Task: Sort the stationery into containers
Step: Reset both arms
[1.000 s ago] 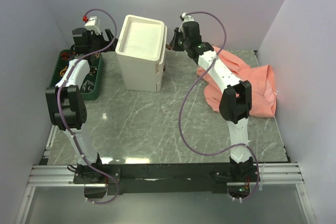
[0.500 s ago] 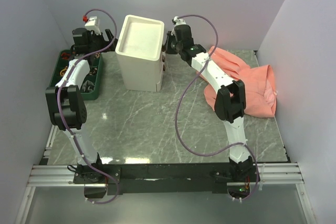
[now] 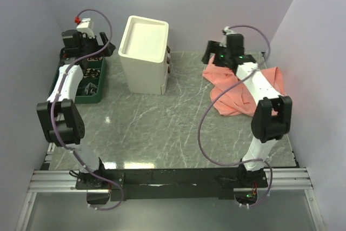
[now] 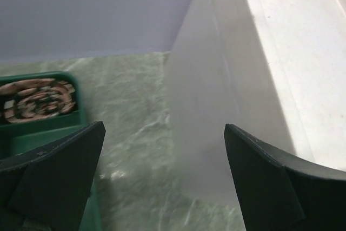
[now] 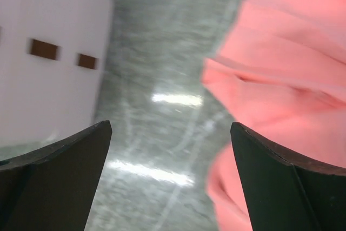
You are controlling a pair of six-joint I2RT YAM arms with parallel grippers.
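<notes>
The containers are the drawers of a cream-white cabinet (image 3: 145, 52), standing at the back of the table. Their brown handles (image 3: 168, 60) face right and also show in the right wrist view (image 5: 43, 48). My left gripper (image 3: 106, 47) is open and empty just left of the cabinet (image 4: 259, 52), above the table. My right gripper (image 3: 210, 53) is open and empty too, well to the right of the cabinet, at the edge of a pink cloth (image 5: 281, 52). No loose stationery shows on the table. Small items lie in a green tray (image 3: 81, 82), too small to name.
The pink cloth (image 3: 254, 87) is bunched up at the back right. The green tray sits at the left edge, and a brown-and-white patterned round thing (image 4: 38, 98) lies in it. Walls close in the back and both sides.
My right gripper has left the cabinet's handle side, swung right to the pink cloth and opened. My left arm has drawn back a little to the left.
</notes>
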